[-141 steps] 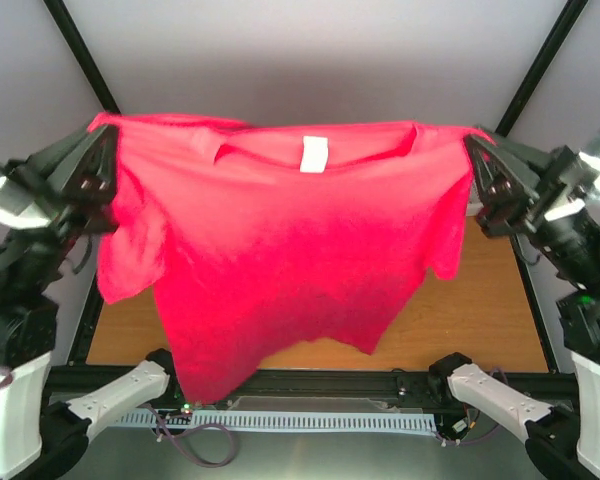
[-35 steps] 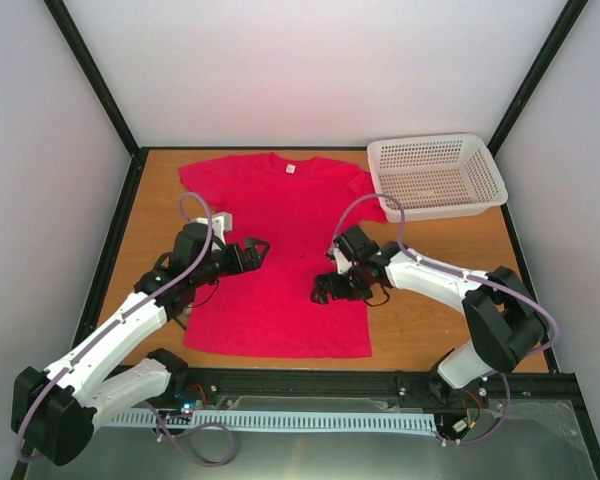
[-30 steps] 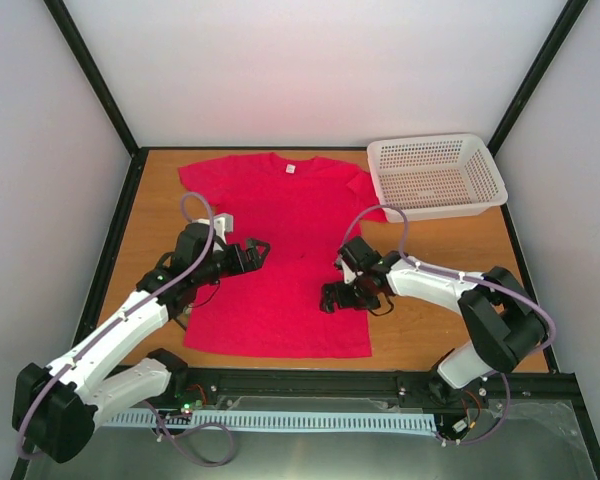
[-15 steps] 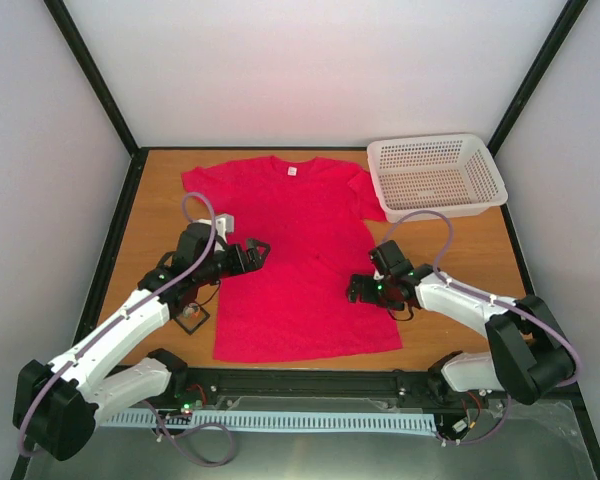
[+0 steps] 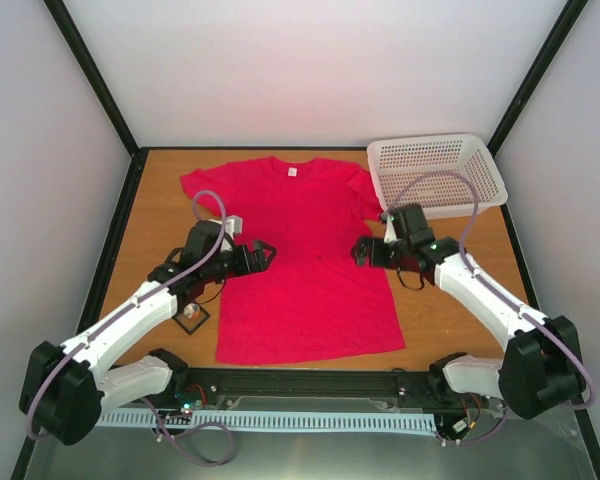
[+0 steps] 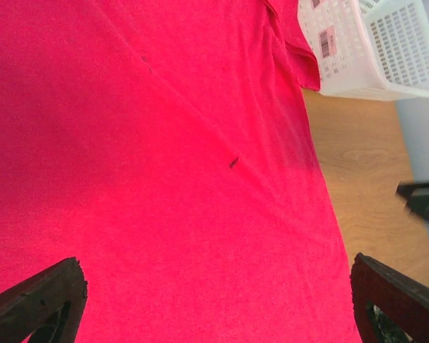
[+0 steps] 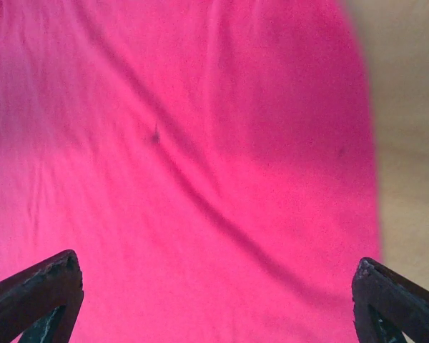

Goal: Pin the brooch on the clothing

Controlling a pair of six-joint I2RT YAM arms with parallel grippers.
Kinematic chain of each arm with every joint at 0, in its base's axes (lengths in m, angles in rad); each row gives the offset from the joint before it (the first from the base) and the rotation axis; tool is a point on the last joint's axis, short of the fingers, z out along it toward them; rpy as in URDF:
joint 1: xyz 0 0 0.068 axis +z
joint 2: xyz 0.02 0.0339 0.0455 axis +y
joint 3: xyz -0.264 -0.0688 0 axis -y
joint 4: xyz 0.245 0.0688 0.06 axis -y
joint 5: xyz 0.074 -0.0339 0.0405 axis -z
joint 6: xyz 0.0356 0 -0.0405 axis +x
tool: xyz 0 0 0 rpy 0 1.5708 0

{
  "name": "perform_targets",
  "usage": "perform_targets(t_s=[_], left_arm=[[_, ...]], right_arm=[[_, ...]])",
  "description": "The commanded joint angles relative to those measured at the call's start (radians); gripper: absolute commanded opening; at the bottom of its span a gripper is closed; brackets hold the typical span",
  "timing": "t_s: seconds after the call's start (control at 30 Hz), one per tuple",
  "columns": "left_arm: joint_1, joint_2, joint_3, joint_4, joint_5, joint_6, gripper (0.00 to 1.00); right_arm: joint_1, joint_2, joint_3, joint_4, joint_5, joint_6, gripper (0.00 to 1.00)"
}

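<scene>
Only your overhead view shows the brooch (image 5: 189,314), lying in the small black case (image 5: 191,329) just off the clothing's (image 5: 300,290) lower left corner. The left wrist view alone catches the white basket's (image 6: 357,71) labelled wall. The left gripper (image 5: 264,252) and right gripper (image 5: 359,250) hover spread over the shirt, holding nothing.

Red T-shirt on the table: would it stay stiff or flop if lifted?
Probably floppy: the red short-sleeved T-shirt lies flat with soft diagonal creases. Likely light, as it looks like thin cloth. Pushed, it would probably bunch rather than slide whole.
</scene>
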Motion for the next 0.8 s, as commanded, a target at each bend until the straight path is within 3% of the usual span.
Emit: perform_targets(t_s=[0.0,0.13,0.33,0.5,0.77], left_arm=[[-0.008,0.085,0.024,0.067,0.134,0.041,1.0],[-0.009,0.206,0.059,0.067,0.184,0.088,1.0],[-0.01,0.282,0.053,0.037,0.12,0.074,1.0],[-0.009,0.256,-0.024,0.03,0.07,0.001,1.0],[-0.007,0.189,-0.118,0.025,0.017,-0.067,1.0]], right_arm=[[-0.085,0.069,0.114,-0.004,0.052,-0.099,1.0],[-0.092,0.208,0.247,-0.012,0.128,-0.161,1.0],[-0.122,0.348,0.381,-0.02,0.207,-0.19,1.0],[-0.127,0.428,0.511,-0.079,0.317,-0.257,1.0],[-0.162,0.577,0.723,-0.128,0.336,-0.235,1.0]])
